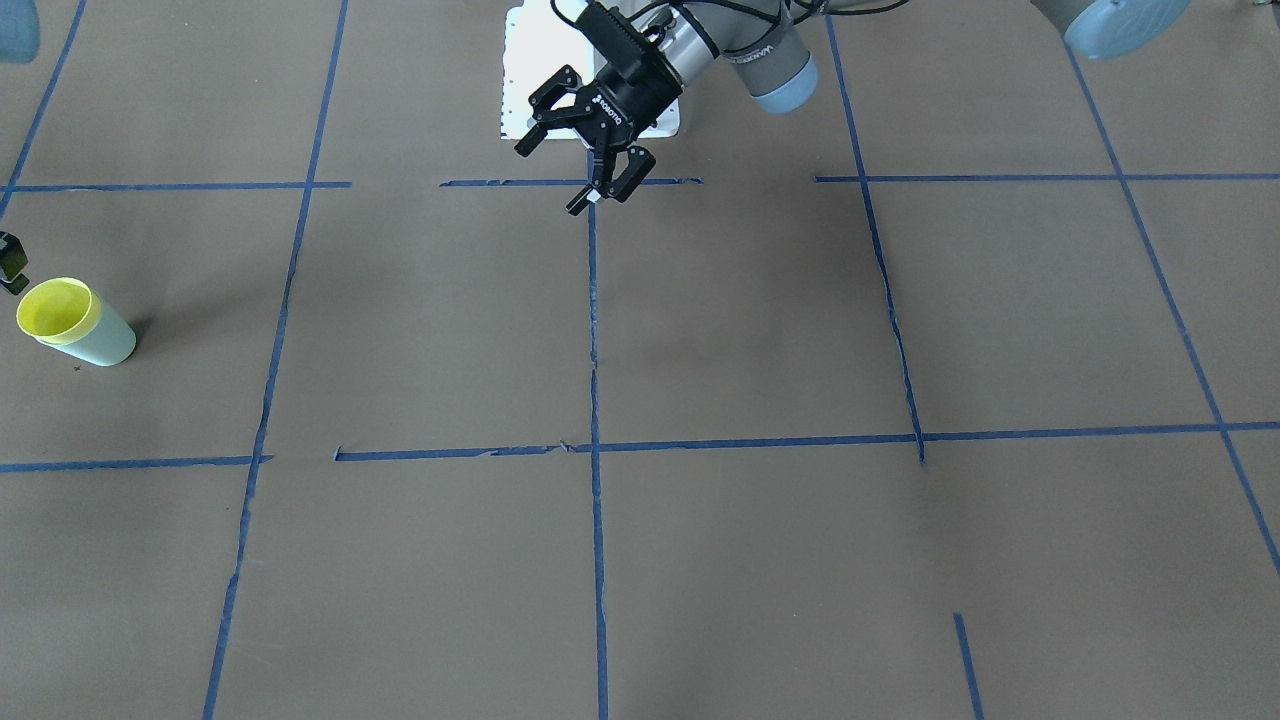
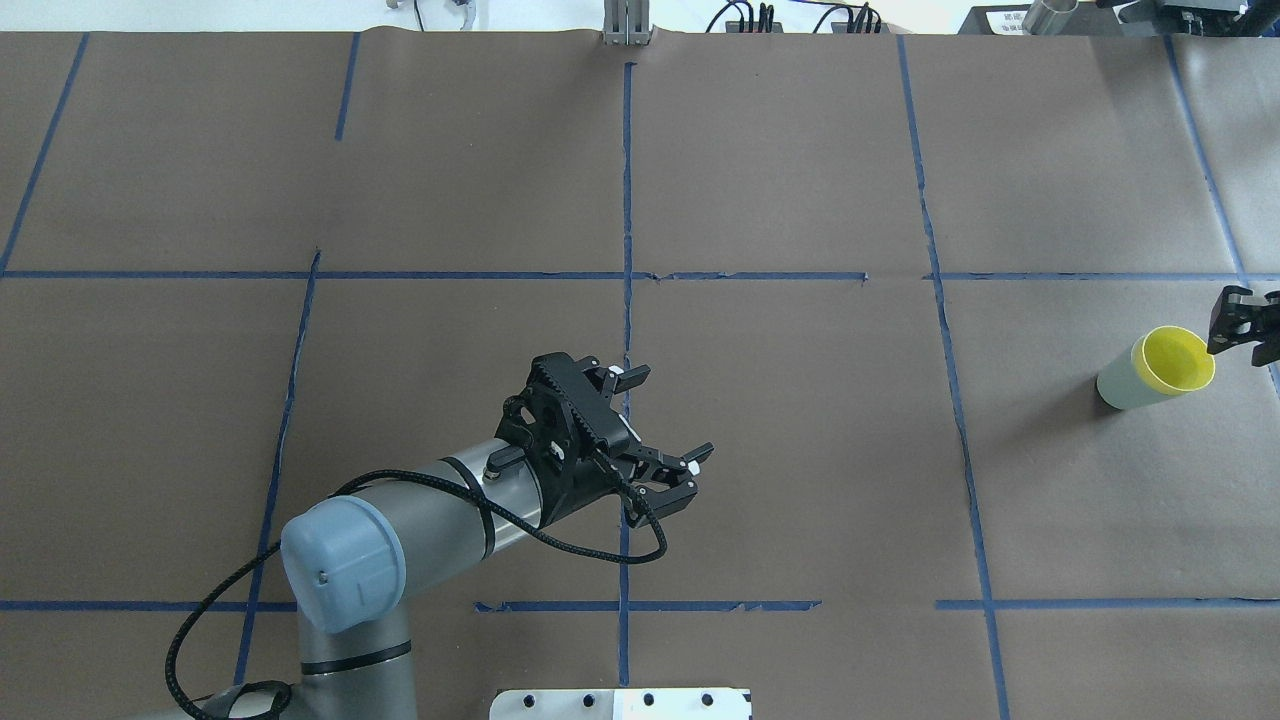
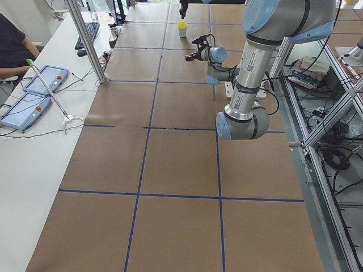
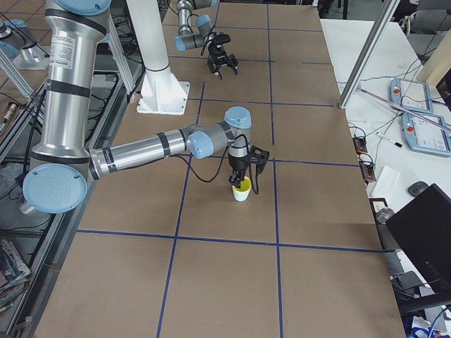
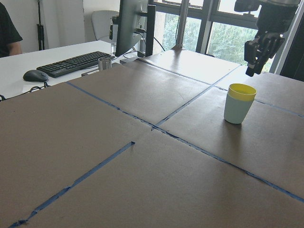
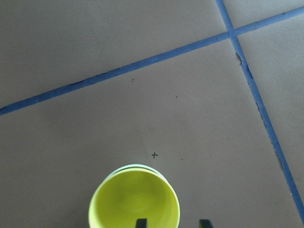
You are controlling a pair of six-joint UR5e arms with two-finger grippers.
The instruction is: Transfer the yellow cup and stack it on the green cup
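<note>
The yellow cup [image 1: 58, 308] sits nested inside the pale green cup [image 1: 102, 346], which stands upright well in from the table's end. The stack also shows in the overhead view [image 2: 1178, 358] and the left wrist view [image 5: 242, 90]. My right gripper [image 2: 1243, 327] hovers just above and beside the stack, open and holding nothing. In the right wrist view its fingertips [image 6: 141, 223] stand apart over the yellow rim [image 6: 135, 202]. My left gripper [image 2: 675, 412] is open and empty near the table's middle, close to the robot's base.
Blue tape lines [image 2: 627, 300] divide the brown table into squares. The white base plate [image 1: 530, 70] lies at the robot's edge. An operator sits with tablets [image 3: 39, 79] at a side desk; a keyboard [image 5: 76, 61] lies there too.
</note>
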